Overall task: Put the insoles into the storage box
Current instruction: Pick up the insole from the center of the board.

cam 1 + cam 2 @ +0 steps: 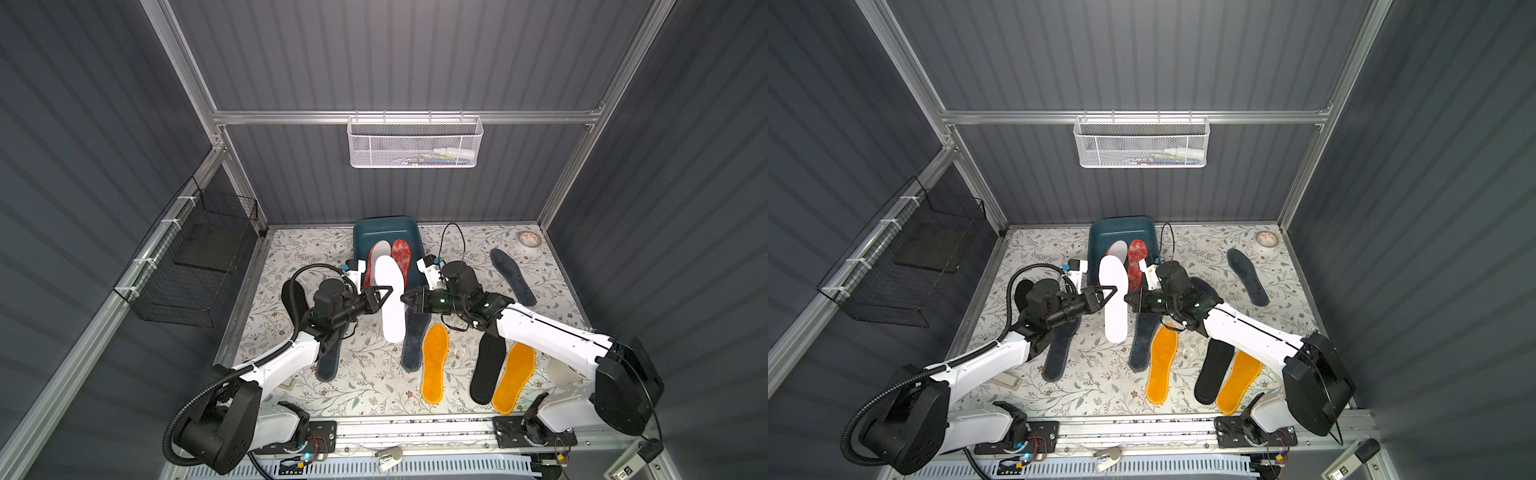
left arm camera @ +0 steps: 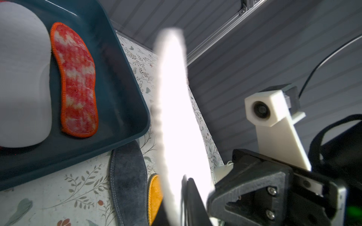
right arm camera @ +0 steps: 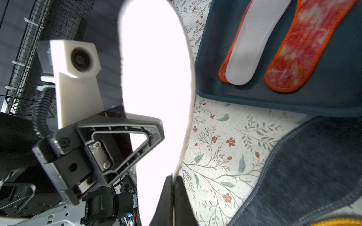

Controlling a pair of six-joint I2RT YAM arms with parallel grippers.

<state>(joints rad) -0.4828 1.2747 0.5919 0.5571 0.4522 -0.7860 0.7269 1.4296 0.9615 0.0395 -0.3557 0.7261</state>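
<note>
Insoles [image 1: 434,363] strewn near box [image 1: 386,230], white insole [image 1: 390,303] gripped

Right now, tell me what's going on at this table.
Both arms share one white insole: the left fingers and right fingers are shut on its opposite long edges, holding it by the storage box, not yet inside. The box already holds a second white insole lying on a red-orange insole, plus another red-orange insole. An orange-yellow pair, a black insole and dark grey-blue insoles lie on the table.
</note>
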